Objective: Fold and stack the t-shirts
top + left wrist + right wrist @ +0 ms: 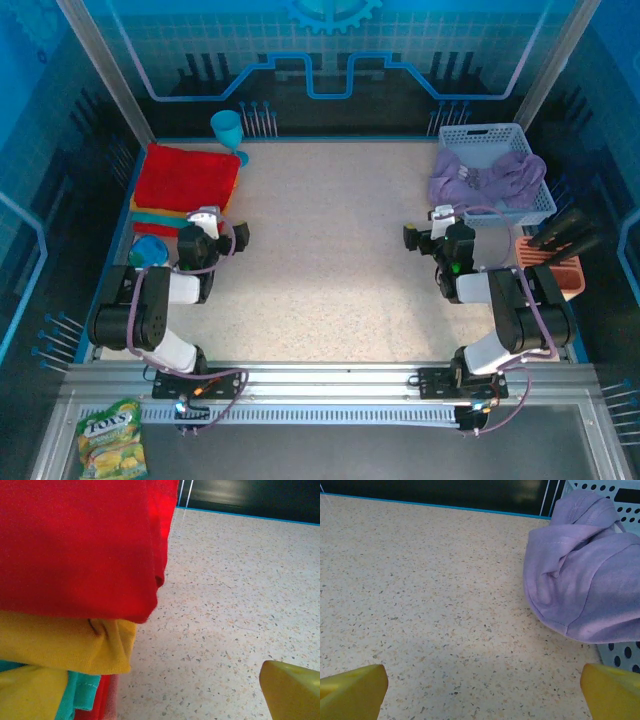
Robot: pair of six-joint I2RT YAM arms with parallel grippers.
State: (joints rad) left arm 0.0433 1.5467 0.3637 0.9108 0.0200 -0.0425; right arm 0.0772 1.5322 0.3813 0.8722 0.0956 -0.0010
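Note:
A folded stack of t-shirts lies at the table's left edge, with a red one [187, 176] on top, a yellow-orange one [150, 212] below it and a teal edge under that. Up close I see the red [80, 545], yellow-orange [65, 645] and teal [75, 695] layers. A crumpled lavender t-shirt [487, 175] [585, 590] spills over the front of the pale blue basket [480, 133] [620, 655]. My left gripper [222, 226] stands open just right of the stack, both yellow fingertips [292, 690] showing. My right gripper [427, 226] [482, 695] stands open over bare table, left of the lavender shirt.
A teal cup [228, 128] stands at the back behind the stack. A blue round dish [150, 250] sits beside my left arm. An orange holder with black tools [555, 265] is at the right edge. A snack bag [112, 438] lies off the speckled table [330, 250].

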